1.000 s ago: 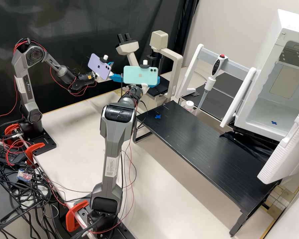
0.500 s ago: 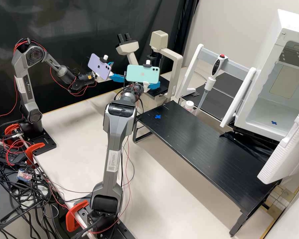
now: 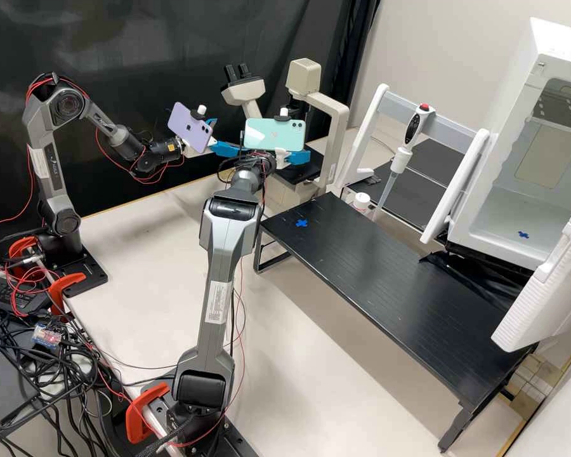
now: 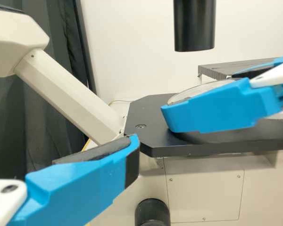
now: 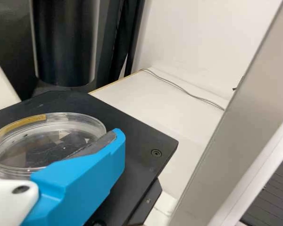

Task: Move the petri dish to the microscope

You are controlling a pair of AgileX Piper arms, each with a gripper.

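Observation:
In the high view the right gripper point(image 3: 299, 157), under the teal phone, is at the microscope point(image 3: 244, 92); the left gripper point(image 3: 226, 135) stands open beside it, nearer the eyepiece side. The right wrist view has the right gripper point(image 5: 56, 132) shut on the clear petri dish point(image 5: 47, 143), over the black microscope stage point(image 5: 146, 136). From the left wrist view, the left gripper point(image 4: 96, 172) is low in front of the stage point(image 4: 155, 139), holding nothing visible. Across from it, the dish point(image 4: 198, 92) sits slightly tilted behind the right gripper's near finger, partly hidden by it.
The microscope's black cylinder point(image 4: 194, 26) hangs above the stage. To the right are a pipette point(image 3: 403, 149) on a white stand, a small white-capped bottle point(image 3: 361, 202), a black raised platform point(image 3: 374, 266) and an open white chamber point(image 3: 507, 209).
The right arm has shifted slightly right and farther back, its teal phone now a little higher in the high view. The left arm has stayed still.

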